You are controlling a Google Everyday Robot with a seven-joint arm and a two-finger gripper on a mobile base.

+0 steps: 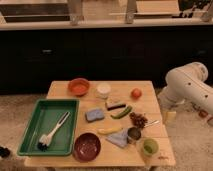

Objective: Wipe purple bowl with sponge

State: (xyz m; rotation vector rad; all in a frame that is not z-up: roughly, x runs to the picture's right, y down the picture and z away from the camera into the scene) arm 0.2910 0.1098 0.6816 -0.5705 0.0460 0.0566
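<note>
Approach stage, I judge — the end effector can't be made out at the right, its state untellable — next needs grasping the blue-grey rectangular sponge (pixel 94 115) near the round maroon-purple bowl (pixel 87 146).

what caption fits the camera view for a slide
Wooden table with purple bowl, sponge and green tray; robot arm at right, claw hard to make out.

No word, label, brand or number can be read anywhere. The light wooden table (pixel 60 90) bears a small dark mark near its front right corner, too small to make out. The small white round container (pixel 103 89) shows no legible print. The gripper can't be made out clearly at the end of the white robot arm (pixel 192 85) at the right.
</note>
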